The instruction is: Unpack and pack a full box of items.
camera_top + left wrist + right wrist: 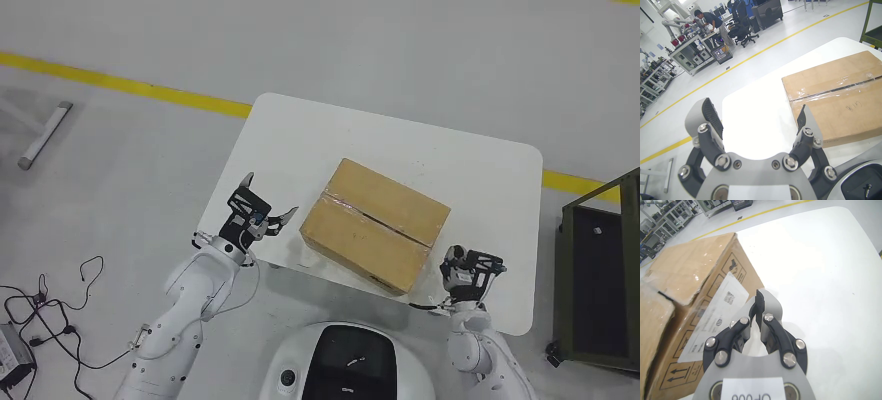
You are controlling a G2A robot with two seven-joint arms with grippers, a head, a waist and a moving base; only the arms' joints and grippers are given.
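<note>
Wide open and empty, the left end effector (755, 106) hangs over the white surface (400, 140), with the sealed cardboard box (838, 94) just beside one of its fingers. The right end effector (758, 298), fingers pressed together on nothing, sits just off the box's opposite end, close to a white shipping label (715, 317) on that face. Clear tape (829, 92) covers the seam between the closed top flaps, so unpacking looks not yet begun and opening the box appears to be the step in hand. The next move likely calls for breaking or peeling that tape while one arm steadies the carton. Both arms come in low from the robot's side, flanking the box.
</note>
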